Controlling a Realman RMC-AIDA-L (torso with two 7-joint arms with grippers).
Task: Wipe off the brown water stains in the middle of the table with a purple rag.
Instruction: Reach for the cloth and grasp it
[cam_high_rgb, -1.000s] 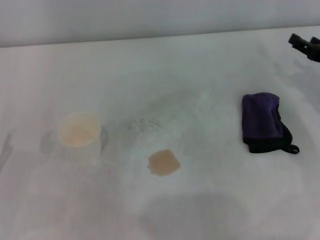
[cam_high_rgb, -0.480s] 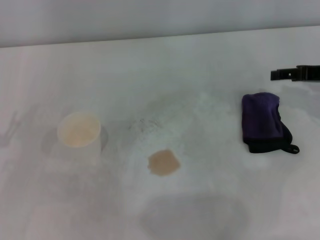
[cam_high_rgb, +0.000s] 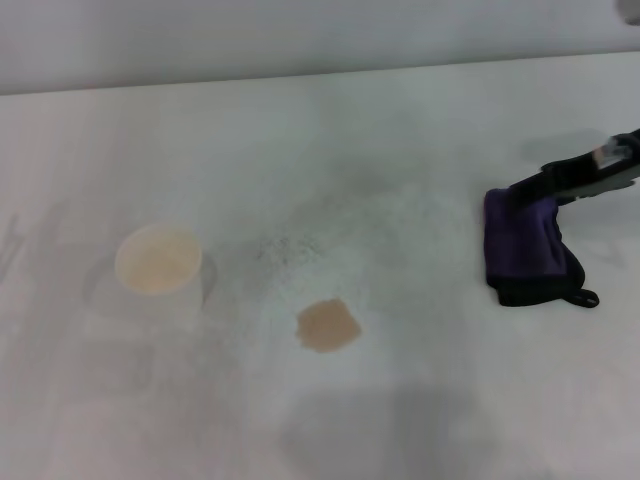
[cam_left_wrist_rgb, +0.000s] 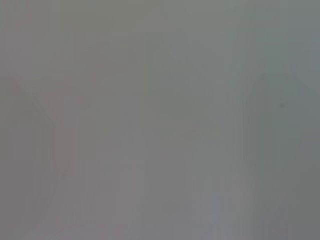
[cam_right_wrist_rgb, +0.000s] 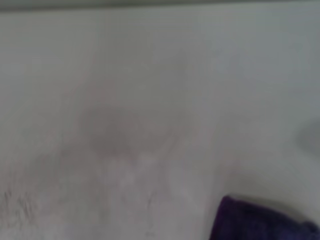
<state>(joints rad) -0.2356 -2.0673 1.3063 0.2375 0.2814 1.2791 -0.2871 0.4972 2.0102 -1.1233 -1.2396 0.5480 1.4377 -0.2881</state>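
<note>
starting nearest the robot: bare white table (cam_high_rgb: 400, 420), matte, with a dull grey shadow patch on it.

next out, the brown water stains (cam_high_rgb: 327, 325): one light-brown, roughly square blotch with soft edges, near the middle of the table, nothing touching it.

left of the blotch and slightly farther out, a small pale cup (cam_high_rgb: 158, 260), upright, mouth open to the head view, tan tint inside. well apart from the blotch.

between cup and blotch and a little farther back, faint grey speckled smudges (cam_high_rgb: 290, 245) on the tabletop.

right side, about level with the cup: the purple rag (cam_high_rgb: 525, 245), folded, dark purple with a black edge along its near side and a little black loop (cam_high_rgb: 586, 297) at the near right corner. lies flat on the table, well apart from the blotch.

right gripper (cam_high_rgb: 585, 175) comes in from the right edge, dark finger tip over the far top edge of the rag, at or just above the cloth; contact not clear. fingers apart or together: cannot tell from the head view.

right wrist view: table surface (cam_right_wrist_rgb: 150, 100) and one corner of the rag (cam_right_wrist_rgb: 260, 222); own fingers not seen.

left gripper not visible anywhere; left wrist view is plain grey.

farthest: table's back edge meeting a pale wall (cam_high_rgb: 300, 35).
</note>
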